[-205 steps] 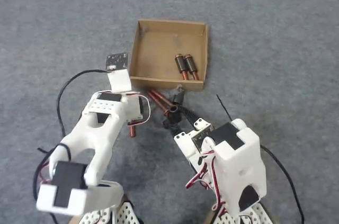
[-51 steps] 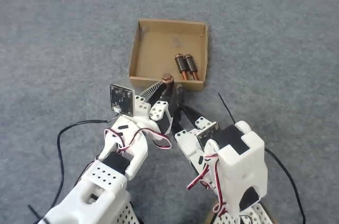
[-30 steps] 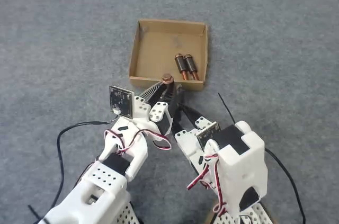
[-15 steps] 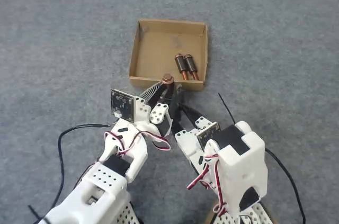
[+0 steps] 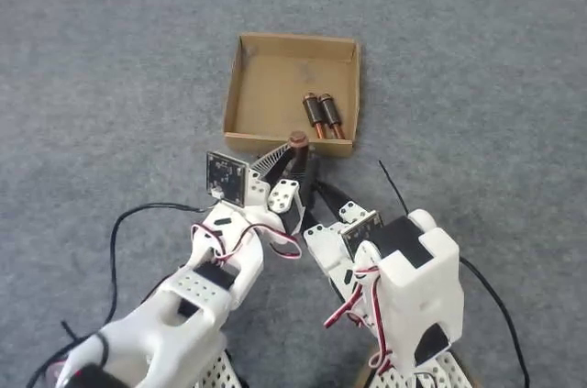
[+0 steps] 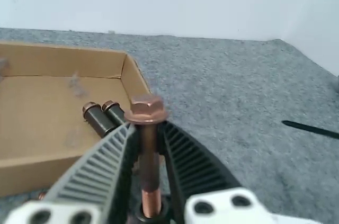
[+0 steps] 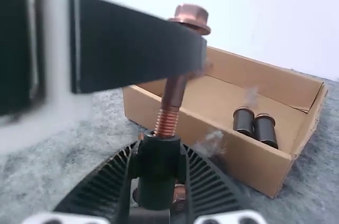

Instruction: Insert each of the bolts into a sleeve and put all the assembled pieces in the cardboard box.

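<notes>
Two assembled bolt-in-sleeve pieces (image 5: 322,116) lie against the shallow brown cardboard box's (image 5: 271,85) right wall; outside its near wall the left gripper (image 6: 144,131) pinches an upright copper hex-head bolt (image 6: 148,163), tip at the mouth of the black cylindrical sleeve (image 7: 158,173) clamped in the right gripper (image 7: 158,152); seating and boxing are left, I judge.

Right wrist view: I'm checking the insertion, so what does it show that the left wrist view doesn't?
Only the right wrist view: the right gripper shut on the sleeve, with the bolt meeting its mouth thread-first. Only the left wrist view: a black cable on the carpet. Both: the bolt head-up in the left gripper, the box, and two assembled pieces inside it.
</notes>
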